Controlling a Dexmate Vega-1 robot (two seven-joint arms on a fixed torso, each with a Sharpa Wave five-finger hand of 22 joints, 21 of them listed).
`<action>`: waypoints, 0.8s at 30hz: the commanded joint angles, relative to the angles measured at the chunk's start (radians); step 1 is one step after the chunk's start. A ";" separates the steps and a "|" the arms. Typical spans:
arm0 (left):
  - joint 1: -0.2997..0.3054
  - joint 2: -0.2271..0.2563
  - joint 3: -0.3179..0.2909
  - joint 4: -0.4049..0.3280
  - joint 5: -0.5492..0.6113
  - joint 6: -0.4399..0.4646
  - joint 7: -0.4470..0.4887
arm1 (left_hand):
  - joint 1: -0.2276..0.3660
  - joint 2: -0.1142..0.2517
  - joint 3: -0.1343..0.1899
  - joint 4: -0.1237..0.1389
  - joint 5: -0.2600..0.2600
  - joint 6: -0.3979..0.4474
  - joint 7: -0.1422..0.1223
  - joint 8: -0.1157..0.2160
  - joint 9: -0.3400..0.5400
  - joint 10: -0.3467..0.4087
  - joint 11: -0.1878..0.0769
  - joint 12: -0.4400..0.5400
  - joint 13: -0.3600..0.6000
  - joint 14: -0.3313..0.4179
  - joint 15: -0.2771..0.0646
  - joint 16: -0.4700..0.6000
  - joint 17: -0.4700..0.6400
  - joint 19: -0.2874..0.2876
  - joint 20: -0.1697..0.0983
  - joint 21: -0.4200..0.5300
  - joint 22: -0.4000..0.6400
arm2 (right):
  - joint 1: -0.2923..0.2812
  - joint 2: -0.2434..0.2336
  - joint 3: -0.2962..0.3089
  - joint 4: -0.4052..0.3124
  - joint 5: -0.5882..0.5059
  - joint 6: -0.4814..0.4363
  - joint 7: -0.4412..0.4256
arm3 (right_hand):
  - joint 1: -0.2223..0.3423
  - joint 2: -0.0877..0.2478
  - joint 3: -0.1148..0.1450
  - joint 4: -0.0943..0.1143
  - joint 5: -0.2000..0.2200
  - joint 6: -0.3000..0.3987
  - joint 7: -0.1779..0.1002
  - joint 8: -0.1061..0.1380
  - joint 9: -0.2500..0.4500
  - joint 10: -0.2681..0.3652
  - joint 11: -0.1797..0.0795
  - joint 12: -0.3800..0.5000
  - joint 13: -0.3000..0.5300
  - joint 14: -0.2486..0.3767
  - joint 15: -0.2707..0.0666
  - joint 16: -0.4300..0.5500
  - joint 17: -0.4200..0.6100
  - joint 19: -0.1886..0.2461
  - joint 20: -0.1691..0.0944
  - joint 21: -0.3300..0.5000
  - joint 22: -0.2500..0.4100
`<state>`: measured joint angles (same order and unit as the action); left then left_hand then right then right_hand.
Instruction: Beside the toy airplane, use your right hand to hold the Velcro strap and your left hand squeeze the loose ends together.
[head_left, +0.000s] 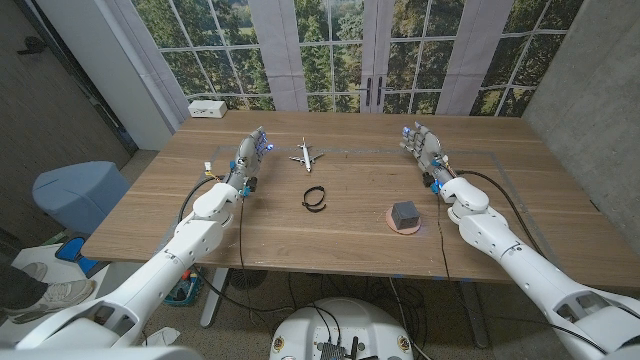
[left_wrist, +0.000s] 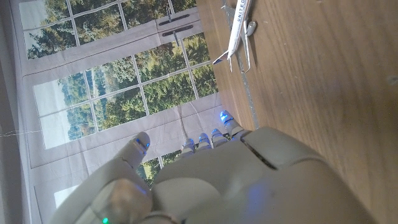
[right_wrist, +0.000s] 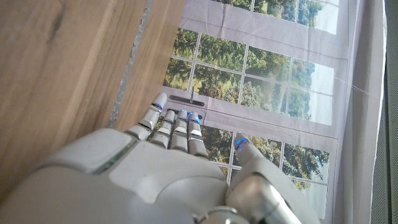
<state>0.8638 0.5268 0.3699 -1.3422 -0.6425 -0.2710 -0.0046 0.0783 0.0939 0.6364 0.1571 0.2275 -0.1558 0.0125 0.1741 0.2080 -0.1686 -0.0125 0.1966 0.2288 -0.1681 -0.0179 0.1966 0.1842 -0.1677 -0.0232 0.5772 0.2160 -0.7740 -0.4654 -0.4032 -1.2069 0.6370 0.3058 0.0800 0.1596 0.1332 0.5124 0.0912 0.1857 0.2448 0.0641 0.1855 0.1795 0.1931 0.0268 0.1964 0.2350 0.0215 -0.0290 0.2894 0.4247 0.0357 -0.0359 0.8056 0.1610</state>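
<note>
Strap lies untouched, both my hands empty.

The black strap (head_left: 315, 198) lies looped on the counter (head_left: 340, 240), just in front of the toy airplane (head_left: 306, 157). My left hand (head_left: 251, 152) and right hand (head_left: 423, 146) stand well apart on either side, fingers apart and holding nothing. A grey block (head_left: 406, 213) sits on a pink disc (head_left: 404, 225) nearer my right arm.

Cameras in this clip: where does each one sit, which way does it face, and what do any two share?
Head view: on the robot's head, looking down the wooden table at the Velcro strap, both arms and the window wall.
Left wrist view: behind the left hand, facing the windows.
Right wrist view: behind the right hand, facing the windows along the table edge.
Shared: head and left wrist views both show the toy airplane.
</note>
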 joint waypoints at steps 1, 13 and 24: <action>0.022 0.021 0.005 -0.060 0.021 0.020 0.023 | -0.002 0.062 0.008 -0.002 0.005 -0.005 -0.001 0.004 -0.004 -0.092 -0.003 0.004 -0.003 -0.098 -0.003 0.004 0.002 -0.048 0.000 0.005 -0.003 | 0.081 0.055 -0.036 0.163 -0.037 0.052 0.046 | 0.009 0.018 0.007 0.000 0.007 0.006 -0.004 0.005 0.004 0.007 -0.001 0.006 0.003 0.003 -0.029 0.004 0.001 0.013 -0.035 0.005 0.002; 0.006 0.020 0.014 -0.032 0.025 0.017 0.000 | -0.010 0.058 0.008 -0.012 0.008 0.015 -0.009 0.012 -0.024 -0.066 -0.006 0.007 -0.025 -0.067 -0.008 0.008 -0.003 -0.021 0.010 0.002 -0.025 | 0.018 0.026 -0.043 0.047 -0.151 0.073 -0.134 | 0.081 0.003 0.025 -0.100 -0.004 0.017 0.026 0.010 0.004 0.029 0.031 0.015 -0.014 0.036 0.021 -0.005 -0.041 0.047 0.003 -0.027 0.003; -0.004 0.019 0.020 -0.013 0.033 0.011 -0.010 | -0.013 0.054 0.009 -0.021 0.010 0.033 -0.011 0.015 -0.031 -0.045 -0.013 0.010 -0.036 -0.048 -0.009 0.007 -0.005 0.005 0.015 0.002 -0.034 | -0.037 -0.010 -0.059 -0.073 -0.264 0.033 -0.270 | 0.125 0.002 0.037 -0.158 0.001 0.040 0.034 0.016 0.004 0.055 0.041 0.021 -0.020 0.068 0.034 -0.002 -0.060 0.077 0.023 -0.039 0.005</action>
<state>0.8705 0.5452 0.3833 -1.3745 -0.6164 -0.2521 -0.0018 0.0729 0.0991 0.6443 0.1427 0.2350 -0.1313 0.0005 0.1817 0.1765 -0.1739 -0.0178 0.1965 0.1906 -0.1735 -0.0233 0.1966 0.1766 -0.1670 -0.0119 0.5771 0.1812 -0.7645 -0.4478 -0.4480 -1.1822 0.4807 0.3625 -0.0573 0.2689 0.1345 0.5438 -0.0544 0.1857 0.2732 0.0999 0.1933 0.1793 0.2336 0.0656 0.2079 0.2137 0.0774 0.0017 0.2846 0.3667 0.1000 -0.0179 0.7688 0.1608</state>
